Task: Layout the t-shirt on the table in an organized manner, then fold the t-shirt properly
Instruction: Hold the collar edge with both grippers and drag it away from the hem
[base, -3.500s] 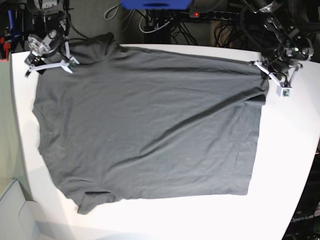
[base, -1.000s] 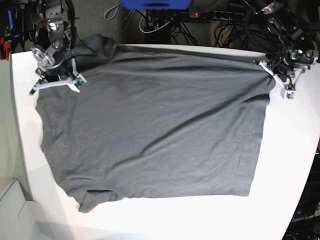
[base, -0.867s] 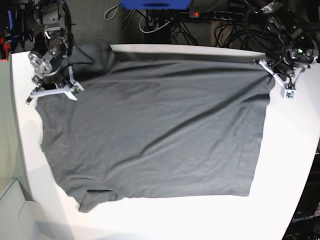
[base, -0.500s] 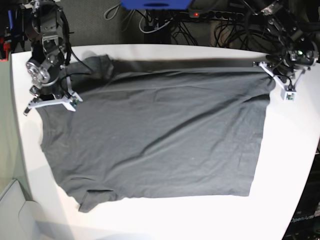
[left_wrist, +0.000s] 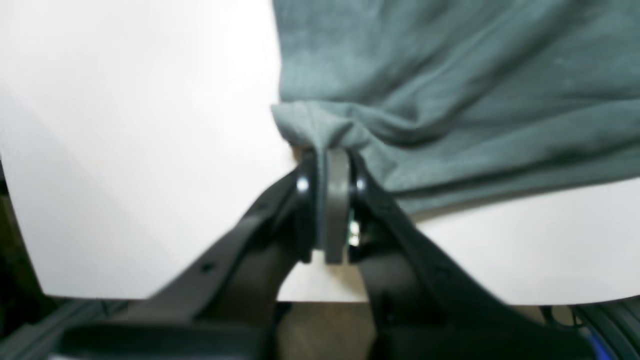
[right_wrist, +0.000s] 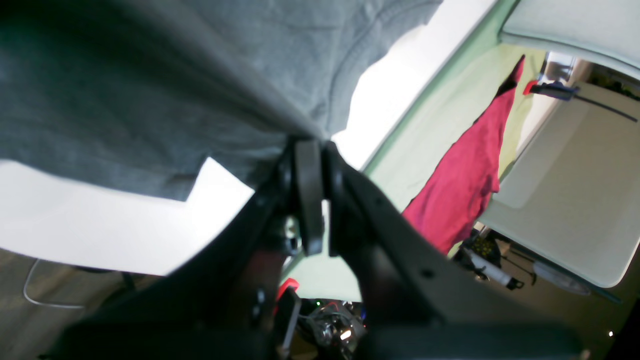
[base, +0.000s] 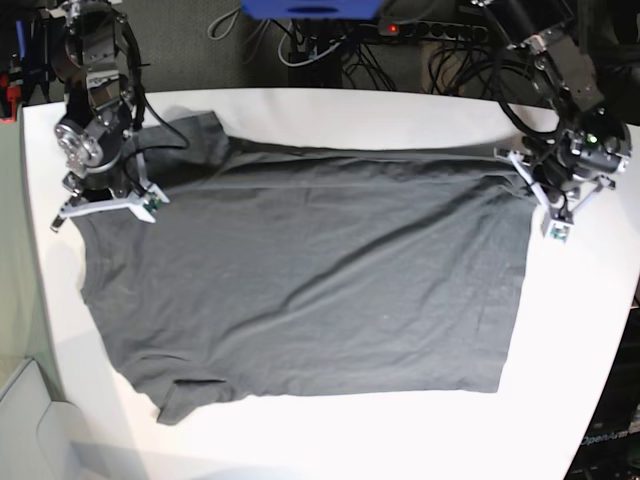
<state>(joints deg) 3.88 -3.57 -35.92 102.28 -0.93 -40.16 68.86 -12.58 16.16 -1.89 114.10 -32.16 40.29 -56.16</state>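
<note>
On white worktop (base: 330, 435), t-shirt (base: 310, 280) lying spread nearly flat, dark grey, diagonal creases crossing middle. Left gripper (left_wrist: 327, 160) pinching bunched hem corner, jaws clamping fabric. Right gripper (right_wrist: 310, 145) gripping shirt edge near sleeve, jaws closed tight on cloth, lifting it slightly off worktop.

Both arms are showing as black, jointed builds with round silver-grey motor housings and black cables looping along them. The right gripper (base: 105, 205) is carrying white, angular bracket pieces that are forming a flat triangle, with a small dark module at one tip. The left gripper (base: 540, 190) is wearing the same white struts, ending in a small white block. Up close, the fingers (left_wrist: 336, 200) are appearing matte black with grey pads, glossy round pivots and small holes.
</note>
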